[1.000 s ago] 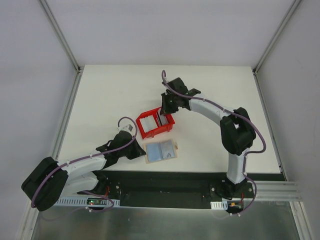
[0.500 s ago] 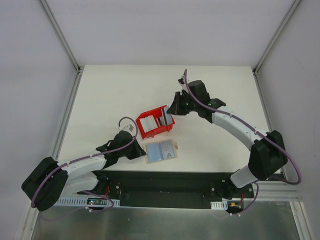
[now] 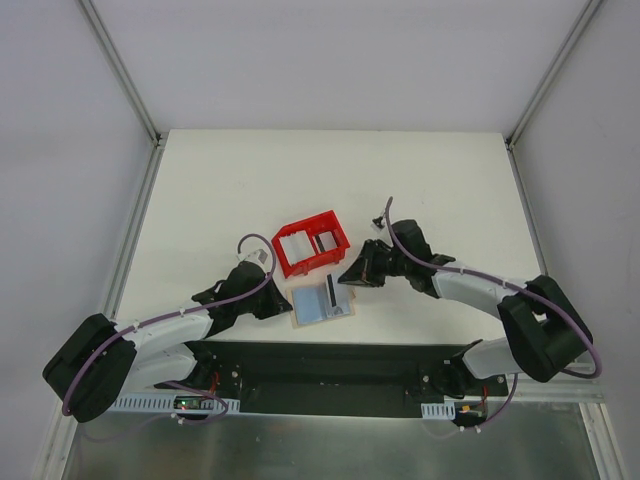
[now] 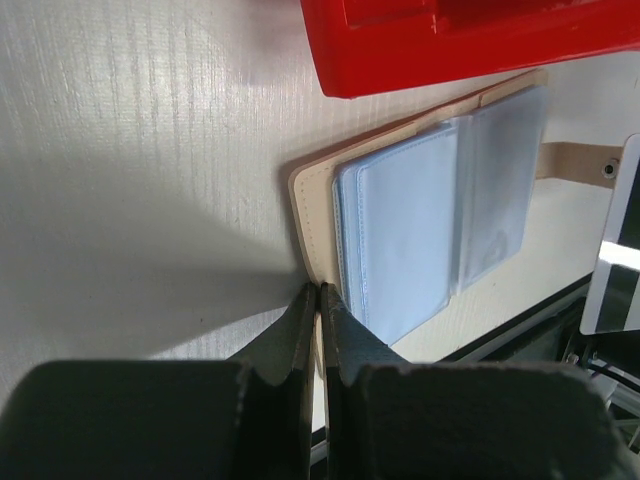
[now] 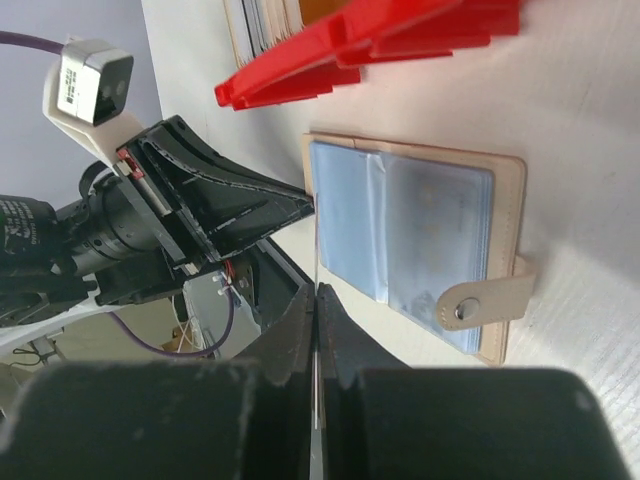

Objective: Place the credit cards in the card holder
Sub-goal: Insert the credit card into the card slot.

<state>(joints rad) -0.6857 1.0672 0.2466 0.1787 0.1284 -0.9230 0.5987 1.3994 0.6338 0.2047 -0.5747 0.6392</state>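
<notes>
The right gripper pinches a black-striped credit card above the open card holder by the tabletop's near edge. The left gripper, fingers pressed together, touches the holder's left edge. A tilted card risks missing the sleeve and nudging the holder.

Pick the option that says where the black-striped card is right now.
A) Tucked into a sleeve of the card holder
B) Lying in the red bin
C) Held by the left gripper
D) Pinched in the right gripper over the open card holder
D: the black-striped card sits clamped at the tip of the right gripper, above the open card holder and not yet in a sleeve.
</notes>
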